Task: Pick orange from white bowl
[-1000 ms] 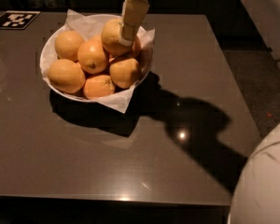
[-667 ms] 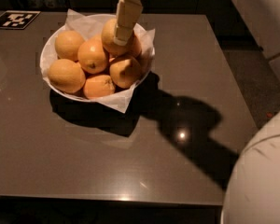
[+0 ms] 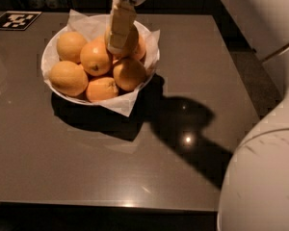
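Body shell (image 3: 265, 177) fills your near right corner, ignore it. Tabletop (image 3: 111, 162) ahead of it is dark and glossy, with the arm's shadow lying across it. White bowl (image 3: 45, 61) sits on the far left part, paper liner (image 3: 124, 106) poking past the rim. Front fruit (image 3: 102, 88) is a deeper-orange one, not yours. The orange (image 3: 134, 38) you want is, by my read, at the back right of the pile, mostly hidden behind the claw (image 3: 115, 48). The claw hangs from above with its tip on or just above that fruit. Can't tell how wide the claw is open, but it doesn't have anything yet.

You look to be at the grasp. Centre on the orange before closing and stay clear of the dimpled fruit (image 3: 95, 57) just left of the tip. Close gently, then lift straight up so the neighbours and paper stay put. Marker tag (image 3: 14, 19) at the far left edge is irrelevant.
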